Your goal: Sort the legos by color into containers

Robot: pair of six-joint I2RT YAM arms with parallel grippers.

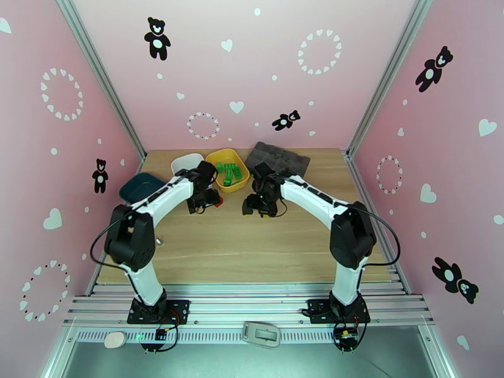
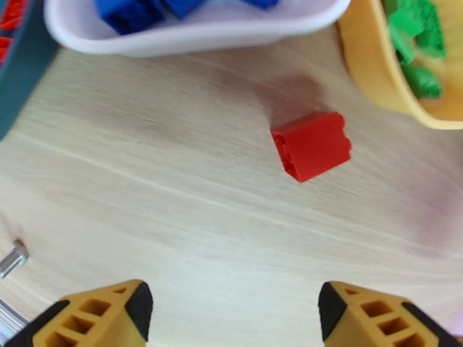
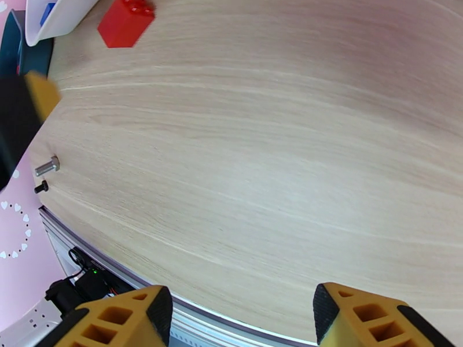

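Lego, red (image 2: 311, 146), sat loose on tabletop (image 2: 173, 226), just beside yellow tray (image 2: 370, 76), near white tray (image 2: 191, 44). Left fingers (image 2: 101, 316) wide, empty; right fingers (image 3: 370, 319) same. Risk: brick skewed to fingers, so closing could twist it out or shove it against yellow tray.
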